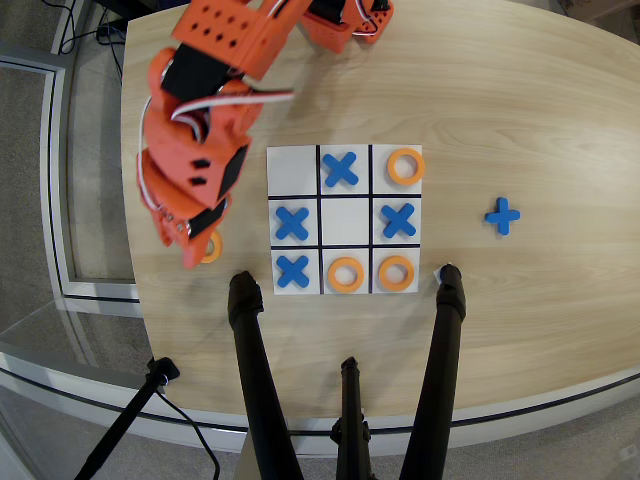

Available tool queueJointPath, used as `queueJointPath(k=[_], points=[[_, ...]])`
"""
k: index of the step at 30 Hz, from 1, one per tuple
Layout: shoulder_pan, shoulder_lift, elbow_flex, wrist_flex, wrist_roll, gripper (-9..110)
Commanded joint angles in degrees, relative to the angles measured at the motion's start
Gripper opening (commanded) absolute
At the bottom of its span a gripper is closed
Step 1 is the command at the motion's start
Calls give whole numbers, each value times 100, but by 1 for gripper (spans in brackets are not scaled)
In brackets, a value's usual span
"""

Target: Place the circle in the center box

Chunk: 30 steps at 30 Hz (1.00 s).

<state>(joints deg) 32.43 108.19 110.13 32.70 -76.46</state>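
Note:
The orange arm reaches down the left side of the table in the overhead view. Its gripper [197, 247] is over an orange ring [211, 247] that lies on the wood left of the board; only the ring's right part shows beside the fingers. I cannot tell whether the jaws are closed on it. The white 3x3 board [294, 168] lies mid-table. Its center box [345, 221] is empty. Three other orange rings sit in the top right cell [405, 166], the bottom middle cell [345, 274] and the bottom right cell [396, 272].
Blue X pieces fill the top middle [341, 169], left middle [291, 222], right middle [398, 220] and bottom left [292, 271] cells. Another blue X [503, 215] lies on the wood at right. Black tripod legs [255, 360] cross the table's near edge.

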Motion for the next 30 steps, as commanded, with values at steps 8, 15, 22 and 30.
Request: queueJointPath(k=[8, 15, 22, 30], points=[[79, -1749, -879, -202, -281, 13], [-167, -2742, -976, -879, -396, 13], [-246, -3674, -1503, -940, -404, 13], [-123, -4289, -1837, -940, -545, 18]])
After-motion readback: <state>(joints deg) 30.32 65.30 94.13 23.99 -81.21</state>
